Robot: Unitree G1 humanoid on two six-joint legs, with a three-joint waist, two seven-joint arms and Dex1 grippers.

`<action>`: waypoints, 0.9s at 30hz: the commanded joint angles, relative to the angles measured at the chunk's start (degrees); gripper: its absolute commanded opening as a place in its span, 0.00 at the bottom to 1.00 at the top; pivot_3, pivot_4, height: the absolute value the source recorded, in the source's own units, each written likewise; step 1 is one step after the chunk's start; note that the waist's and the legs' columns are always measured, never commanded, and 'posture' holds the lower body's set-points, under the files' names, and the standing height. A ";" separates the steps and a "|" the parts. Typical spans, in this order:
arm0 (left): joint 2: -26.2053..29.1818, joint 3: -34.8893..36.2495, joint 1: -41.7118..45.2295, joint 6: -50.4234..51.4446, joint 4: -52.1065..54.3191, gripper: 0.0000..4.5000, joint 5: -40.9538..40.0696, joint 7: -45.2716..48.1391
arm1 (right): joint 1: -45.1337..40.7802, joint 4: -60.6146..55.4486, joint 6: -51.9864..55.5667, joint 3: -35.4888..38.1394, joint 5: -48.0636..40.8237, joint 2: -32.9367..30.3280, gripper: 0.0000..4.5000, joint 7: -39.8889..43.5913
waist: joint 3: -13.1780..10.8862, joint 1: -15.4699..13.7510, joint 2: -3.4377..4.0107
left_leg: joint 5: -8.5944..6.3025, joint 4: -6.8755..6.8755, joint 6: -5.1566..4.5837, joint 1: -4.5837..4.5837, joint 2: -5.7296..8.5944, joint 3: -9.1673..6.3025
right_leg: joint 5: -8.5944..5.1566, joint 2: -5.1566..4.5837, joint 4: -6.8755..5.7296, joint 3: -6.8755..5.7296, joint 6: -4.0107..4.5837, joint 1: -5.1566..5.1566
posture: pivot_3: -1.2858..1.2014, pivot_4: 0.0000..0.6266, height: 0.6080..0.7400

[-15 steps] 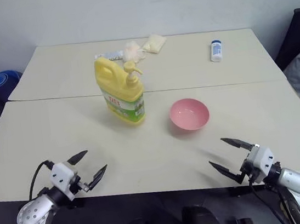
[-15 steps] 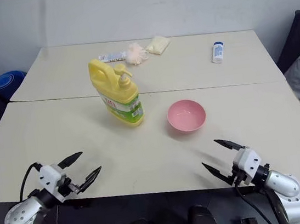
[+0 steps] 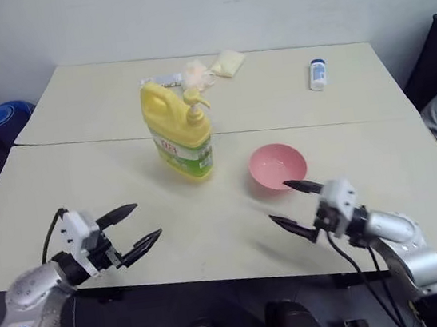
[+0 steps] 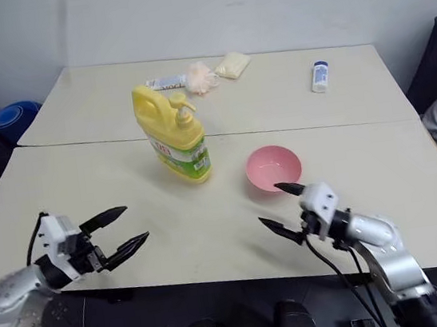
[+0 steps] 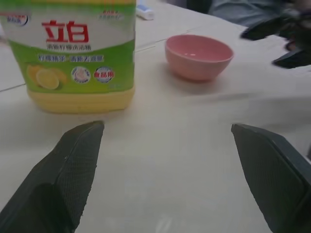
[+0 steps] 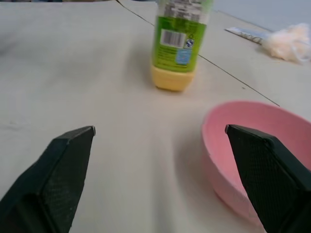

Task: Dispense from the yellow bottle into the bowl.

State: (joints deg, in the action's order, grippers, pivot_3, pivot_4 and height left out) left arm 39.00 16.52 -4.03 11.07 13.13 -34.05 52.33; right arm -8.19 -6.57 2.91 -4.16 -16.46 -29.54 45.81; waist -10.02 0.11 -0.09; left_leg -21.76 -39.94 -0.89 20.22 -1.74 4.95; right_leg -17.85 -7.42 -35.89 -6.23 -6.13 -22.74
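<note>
The yellow bottle (image 3: 178, 128), a handled jug with a pump top and green label, stands upright mid-table. To its right sits the pink bowl (image 3: 278, 165), with nothing in it. My left gripper (image 3: 134, 227) hovers open over the near left part of the table, well short of the bottle, nothing between its fingers. My right gripper (image 3: 291, 206) is open just in front of the bowl, pointing left toward the bottle. In the left wrist view the bottle's label (image 5: 73, 58) and the bowl (image 5: 198, 56) lie ahead. The right wrist view has the bowl (image 6: 255, 150) close by.
At the back of the beige table (image 3: 84, 181) lie a small white bottle with a blue cap (image 3: 316, 73), a pale yellow packet (image 3: 226, 62), a peach mesh puff (image 3: 197, 73) and a flat tube (image 3: 161, 81). A blue object (image 3: 5, 119) sits past the table's left side.
My right gripper has moved left and forward, from the near right edge to just in front of the bowl. The left gripper has edged slightly forward. Bottle and bowl stay put.
</note>
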 commanded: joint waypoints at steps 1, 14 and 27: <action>1.62 -0.79 2.31 2.48 4.51 0.99 -2.90 2.52 | -5.50 2.60 6.73 -2.35 4.38 3.05 1.00 -6.09 | 0.00 0.07 0.00 | 0.00 0.00 0.00 0.00 0.01 -0.02 | 0.00 0.00 0.00 -0.01 0.00 0.00 | 0.52 0.24 1.00; 0.13 -1.55 4.09 5.53 9.85 1.00 -2.75 -0.05 | -16.33 18.03 9.56 -7.47 13.91 10.10 0.86 -11.53 | -0.02 0.71 0.03 | -0.01 0.02 0.01 0.02 -0.12 0.13 | 0.00 0.62 0.03 -0.07 0.00 -0.05 | 0.52 0.24 1.00; -0.07 -0.65 7.76 8.63 10.19 1.00 -3.86 -2.65 | -18.61 17.97 9.78 -6.82 15.32 9.49 0.74 -10.04 | -0.02 1.52 0.03 | -0.02 0.02 0.04 0.03 -0.16 0.08 | 0.00 0.66 0.04 -0.01 0.00 -0.05 | 0.52 0.24 1.00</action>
State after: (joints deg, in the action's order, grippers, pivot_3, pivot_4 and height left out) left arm 39.07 14.71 3.46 19.90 21.99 -36.71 49.90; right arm -25.99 12.90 12.84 -12.03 -0.91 -19.59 35.47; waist -10.04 1.63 -0.06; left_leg -21.77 -39.92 -0.85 20.26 -1.89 5.03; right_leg -17.85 -6.76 -35.85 -6.24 -6.13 -22.79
